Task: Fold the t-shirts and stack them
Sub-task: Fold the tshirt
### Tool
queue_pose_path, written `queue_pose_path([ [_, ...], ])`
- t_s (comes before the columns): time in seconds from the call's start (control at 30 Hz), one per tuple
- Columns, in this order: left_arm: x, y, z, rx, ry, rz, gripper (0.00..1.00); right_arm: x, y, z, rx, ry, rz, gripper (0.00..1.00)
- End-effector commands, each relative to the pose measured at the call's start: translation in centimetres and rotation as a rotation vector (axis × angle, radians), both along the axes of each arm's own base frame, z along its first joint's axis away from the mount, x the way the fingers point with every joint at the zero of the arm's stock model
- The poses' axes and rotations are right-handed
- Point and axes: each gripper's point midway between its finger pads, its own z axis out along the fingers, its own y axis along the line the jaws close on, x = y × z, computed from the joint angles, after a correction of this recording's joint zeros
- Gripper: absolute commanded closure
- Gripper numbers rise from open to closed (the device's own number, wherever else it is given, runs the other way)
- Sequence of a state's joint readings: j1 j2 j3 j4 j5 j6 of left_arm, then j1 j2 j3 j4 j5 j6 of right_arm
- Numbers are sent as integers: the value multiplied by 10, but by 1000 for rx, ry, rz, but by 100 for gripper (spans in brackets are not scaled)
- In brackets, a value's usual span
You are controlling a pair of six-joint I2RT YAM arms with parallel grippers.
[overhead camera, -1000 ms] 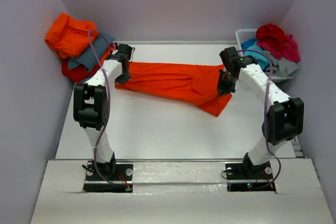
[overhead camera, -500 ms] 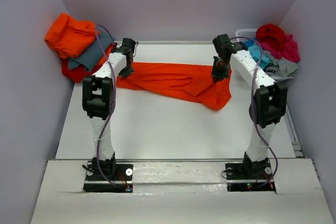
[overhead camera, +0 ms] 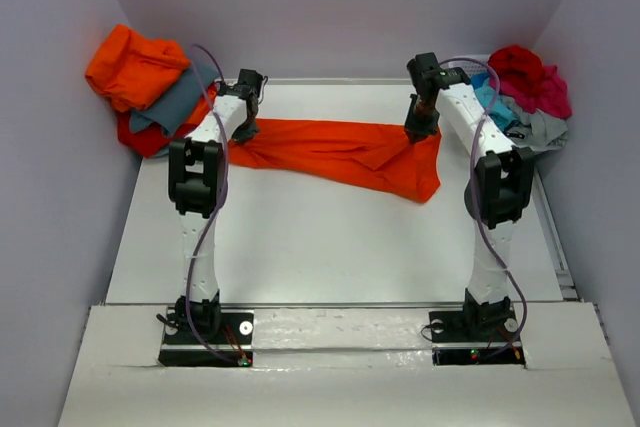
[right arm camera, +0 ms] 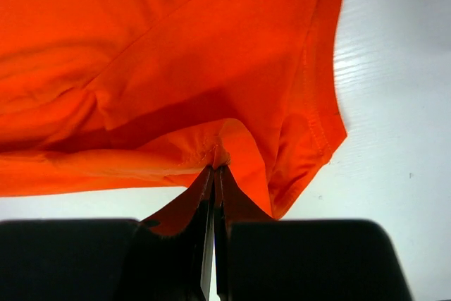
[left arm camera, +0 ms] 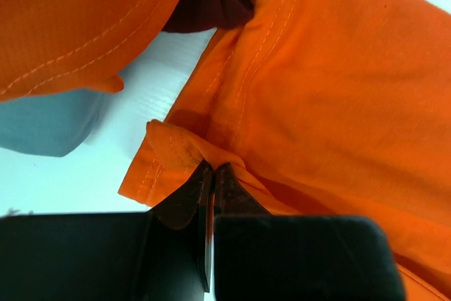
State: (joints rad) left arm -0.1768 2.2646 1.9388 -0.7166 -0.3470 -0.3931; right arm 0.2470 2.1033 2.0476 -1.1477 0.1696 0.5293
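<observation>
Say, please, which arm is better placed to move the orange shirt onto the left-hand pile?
Probably left: the left gripper pinches the orange shirt beside the pile; the right gripper holds its far end.

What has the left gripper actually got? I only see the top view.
Observer: The left gripper is shut on a bunched bit of hem at a corner of the orange shirt.
Operator: And the other arm?
Observer: The right gripper is shut on a small pinch of the same shirt, close to a stitched edge.
Operator: Is the pile near the left pinch?
Observer: A grey shirt and a second orange shirt lie just beyond it, with bare table between them and the held hem.
</observation>
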Motion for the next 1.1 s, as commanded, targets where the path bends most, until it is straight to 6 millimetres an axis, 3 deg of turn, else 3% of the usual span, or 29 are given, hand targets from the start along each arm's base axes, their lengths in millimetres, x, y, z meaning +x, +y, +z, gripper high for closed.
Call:
queue_pose_path([
  [0.0, 14, 2, 18, 19, -43, 3, 94, 9, -25, 4, -33, -17, -74, 93],
  [0.23, 18, 2, 13, 24, -41, 5, 94, 22, -45, -5, -27, -14, -120, 93],
  [0.47, 23, 0, 9, 18, -51, 3, 94, 39, -40, -25, -20, 8, -104, 93],
  [0.53, 24, -1, 9, 10, -57, -2, 85, 41, -39, -29, -16, 14, -99, 93],
  [0.67, 28, -2, 12, 7, -73, -5, 57, 46, -37, -39, -14, 22, -94, 93],
  [0.7, 29, -2, 14, 8, -78, -8, 44, 46, -37, -44, -16, 29, -94, 93],
  [0.8, 30, -6, 18, 12, -97, -11, 27, 49, -38, -47, -19, 30, -95, 93],
  [1.07, 31, -18, 40, -3, -143, -45, 22, 54, -39, -60, -37, 48, -101, 93],
])
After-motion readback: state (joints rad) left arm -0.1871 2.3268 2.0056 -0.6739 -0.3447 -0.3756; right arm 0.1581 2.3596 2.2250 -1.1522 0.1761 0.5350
